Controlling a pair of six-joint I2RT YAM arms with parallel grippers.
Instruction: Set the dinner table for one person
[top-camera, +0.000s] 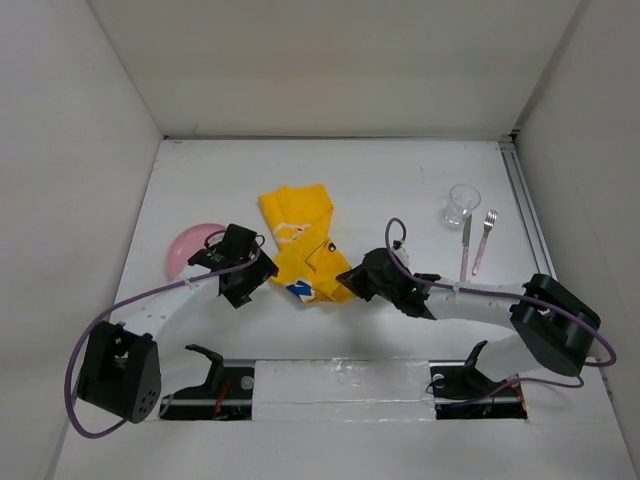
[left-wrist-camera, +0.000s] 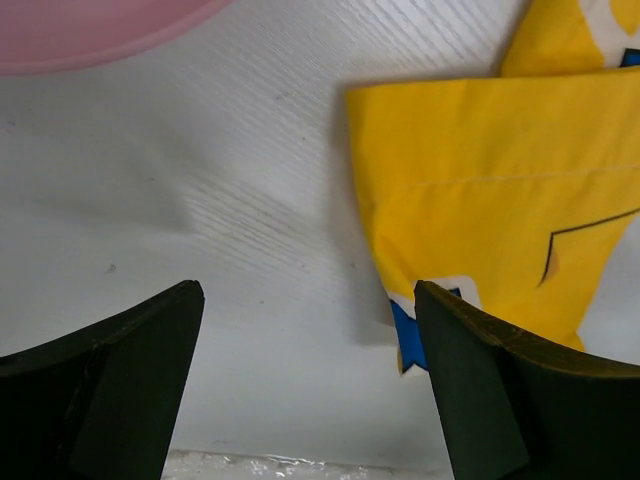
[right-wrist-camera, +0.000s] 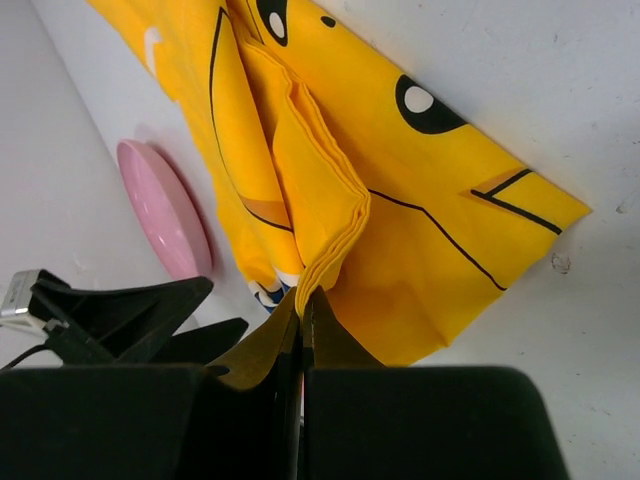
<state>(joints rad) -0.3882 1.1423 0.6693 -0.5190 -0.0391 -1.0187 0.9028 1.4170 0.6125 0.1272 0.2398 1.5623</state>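
The dinner table (top-camera: 400, 170) is the white tabletop. A folded yellow cartoon-print placemat (top-camera: 300, 240) lies crumpled at its middle. My right gripper (top-camera: 352, 282) is at the cloth's near right corner. In the right wrist view the right gripper (right-wrist-camera: 303, 296) is shut on a bunched fold of the placemat (right-wrist-camera: 330, 170). My left gripper (top-camera: 243, 288) hovers at the cloth's near left side. In the left wrist view the left gripper (left-wrist-camera: 305, 305) is open over bare table, its right finger beside the blue-printed corner of the placemat (left-wrist-camera: 480, 190).
A pink plate (top-camera: 188, 248) lies left of the cloth, just behind the left gripper. At the back right stand a clear glass (top-camera: 462, 203), a knife (top-camera: 466, 245) and a fork (top-camera: 485, 240). White walls close three sides. Tape (top-camera: 340, 375) runs along the near edge.
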